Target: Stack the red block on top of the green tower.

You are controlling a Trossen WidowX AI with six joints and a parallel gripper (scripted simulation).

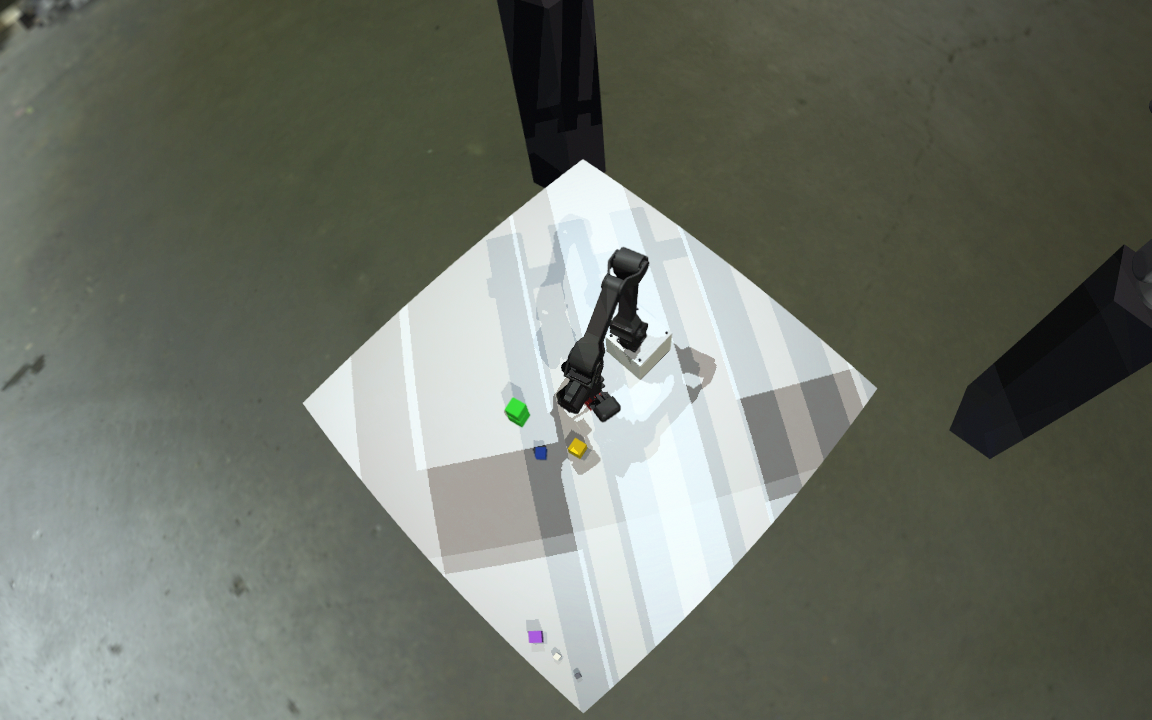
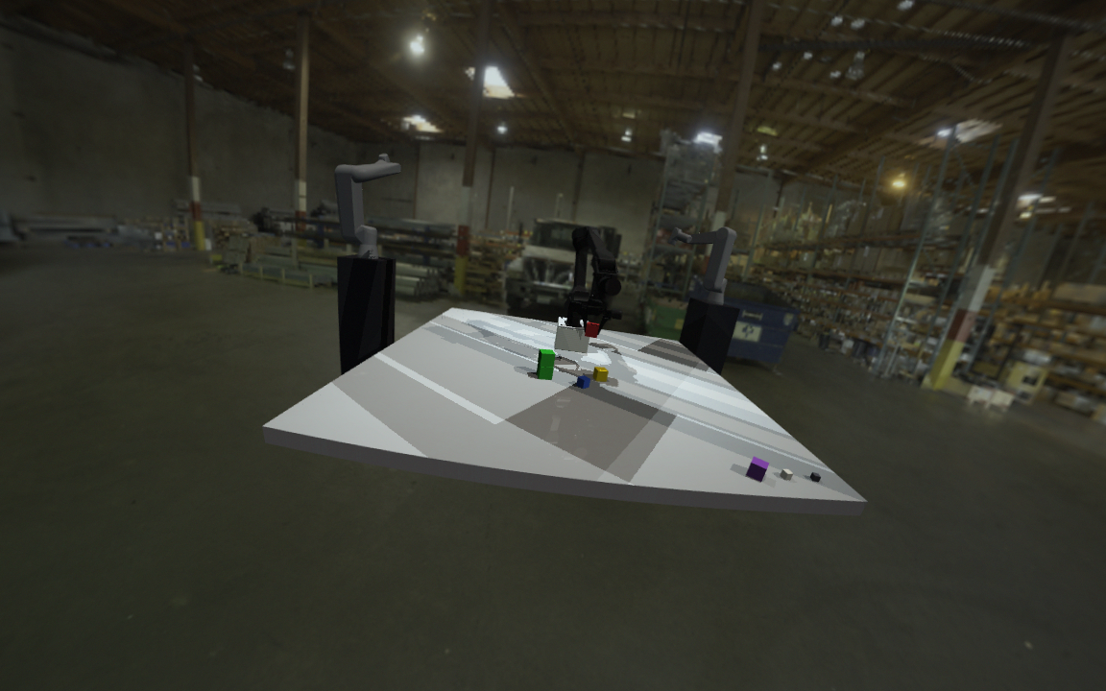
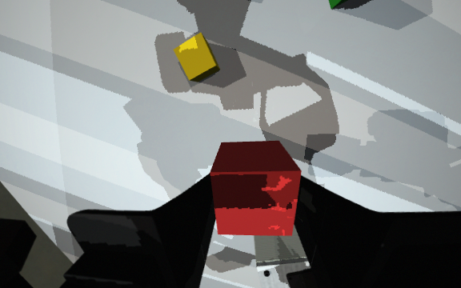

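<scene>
My gripper (image 1: 589, 403) (image 2: 592, 325) (image 3: 250, 172) is shut on the red block, one finger against each side. The red block (image 2: 592, 329) (image 3: 254, 190) is held level in the air above the table, near the arm's base; the arm mostly hides it in the top view. The green tower (image 1: 516, 411) (image 2: 545, 364) stands upright on the table, to the left of the gripper in the top and exterior views. Nothing rests on its top. Only a corner of the green tower (image 3: 335, 3) shows at the wrist view's top edge.
A yellow block (image 1: 576, 447) (image 2: 601, 373) (image 3: 196, 58) and a small blue block (image 1: 541, 453) (image 2: 583, 382) lie near the tower. A purple block (image 1: 535, 636) (image 2: 757, 468), a tiny white block (image 1: 556, 656) (image 2: 786, 474) and a tiny dark block (image 1: 577, 674) (image 2: 815, 477) lie near a far table corner.
</scene>
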